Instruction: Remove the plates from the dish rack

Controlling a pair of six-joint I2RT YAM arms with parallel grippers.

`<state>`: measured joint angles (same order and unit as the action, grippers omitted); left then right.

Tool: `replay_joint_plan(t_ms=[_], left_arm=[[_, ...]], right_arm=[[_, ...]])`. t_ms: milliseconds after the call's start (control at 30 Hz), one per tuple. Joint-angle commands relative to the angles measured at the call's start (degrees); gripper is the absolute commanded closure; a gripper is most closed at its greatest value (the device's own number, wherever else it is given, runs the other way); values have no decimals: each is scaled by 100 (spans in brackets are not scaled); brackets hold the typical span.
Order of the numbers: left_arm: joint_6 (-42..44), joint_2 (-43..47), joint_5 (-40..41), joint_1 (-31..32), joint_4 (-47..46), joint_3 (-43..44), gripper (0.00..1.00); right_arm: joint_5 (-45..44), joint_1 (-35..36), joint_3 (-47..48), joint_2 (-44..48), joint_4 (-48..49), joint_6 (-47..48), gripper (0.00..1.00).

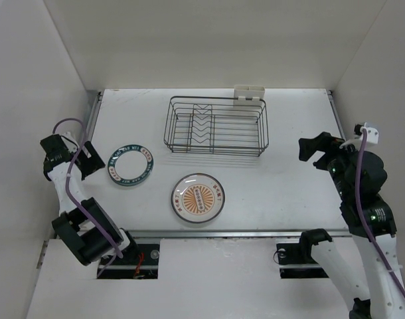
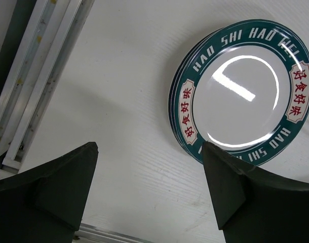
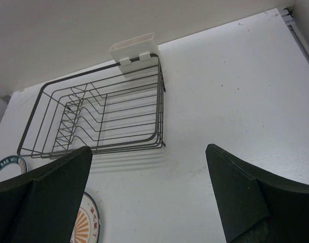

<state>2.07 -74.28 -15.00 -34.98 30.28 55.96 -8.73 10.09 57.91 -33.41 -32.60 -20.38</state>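
Left pincer [image 2: 149,147], right pincer [image 3: 149,148] apart; plates [image 1: 198,197] flat on table [image 1: 289,189] near dish rack [image 1: 216,126].

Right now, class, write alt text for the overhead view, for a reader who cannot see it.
An empty wire dish rack sits at the far side of a white table, with a green-rimmed plate and an orange-centred plate lying flat in front of it. The left gripper and right gripper hang open at either side, holding nothing.

Robot lab: bare white enclosure walls [image 1: 209,40]
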Motion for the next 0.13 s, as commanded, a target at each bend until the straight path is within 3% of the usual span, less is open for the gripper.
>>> replay_joint_plan(t_ms=[0, 100], left_arm=[[13, 247, -73, 0, 57, 178, 19], [13, 247, -73, 0, 57, 178, 19]], right_arm=[[38, -33, -8, 27, 78, -27, 0], [100, -33, -60, 27, 131, -27, 0]])
